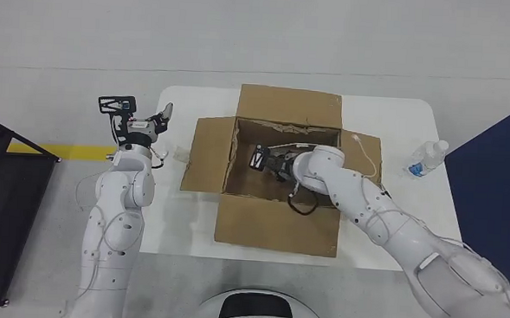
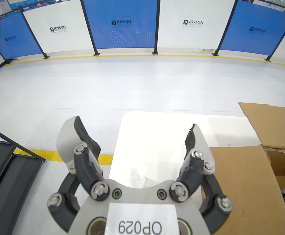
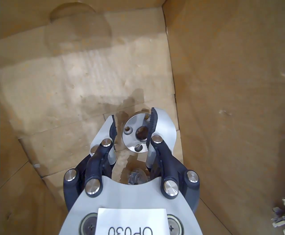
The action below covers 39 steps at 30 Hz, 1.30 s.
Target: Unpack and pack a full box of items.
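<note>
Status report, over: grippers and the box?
Left gripper open, empty, over table corner. Right gripper open, straddling metal disc on box floor. Box wall close alongside.

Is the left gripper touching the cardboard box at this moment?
Apart. The top view shows bare white table between the left gripper and the nearest flap of the cardboard box.

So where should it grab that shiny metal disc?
Probably by its outer rim, from straight above: the metal disc lies flat on the box floor, so only its round edge offers opposite sides. The right gripper hangs open over it.
</note>
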{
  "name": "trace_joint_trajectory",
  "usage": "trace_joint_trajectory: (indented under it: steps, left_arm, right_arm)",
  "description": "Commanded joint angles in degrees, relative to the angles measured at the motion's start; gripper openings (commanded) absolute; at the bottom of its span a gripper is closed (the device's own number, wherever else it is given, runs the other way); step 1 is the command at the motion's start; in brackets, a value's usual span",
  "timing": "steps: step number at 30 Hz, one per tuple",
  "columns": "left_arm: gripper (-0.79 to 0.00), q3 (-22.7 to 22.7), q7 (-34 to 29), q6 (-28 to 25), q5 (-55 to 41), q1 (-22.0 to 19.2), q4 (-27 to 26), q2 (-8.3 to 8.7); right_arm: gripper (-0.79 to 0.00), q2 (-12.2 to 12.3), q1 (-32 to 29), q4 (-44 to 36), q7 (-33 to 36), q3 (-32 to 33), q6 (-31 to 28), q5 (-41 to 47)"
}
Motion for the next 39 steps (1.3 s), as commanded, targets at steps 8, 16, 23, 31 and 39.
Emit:
trace_joint_trajectory:
  steps: [8,16,23,31,39]
  left_arm:
    - [0.000,0.00,0.00,0.00,0.00,0.00,0.00,0.00]
    - [0.000,0.00,0.00,0.00,0.00,0.00,0.00,0.00]
    - [0.000,0.00,0.00,0.00,0.00,0.00,0.00,0.00]
    - [0.000,0.00,0.00,0.00,0.00,0.00,0.00,0.00]
    - [0.000,0.00,0.00,0.00,0.00,0.00,0.00,0.00]
  right_arm:
    - [-0.440,-1.76,0.69,2.99,0.56,-0.40,1.25,-1.70]
    - [-0.785,-2.08,0.46,4.34,0.33,1.48,1.43,-1.50]
    - [-0.785,-1.45,-0.53,3.76,-0.61,3.84,-0.83,-1.91]
    - [-0.785,2.53,-7.29,-7.21,-5.21,10.57,-5.58,-5.68]
    - [-0.785,6.59,-16.39,-17.55,-8.44,19.48,-7.53,-9.89]
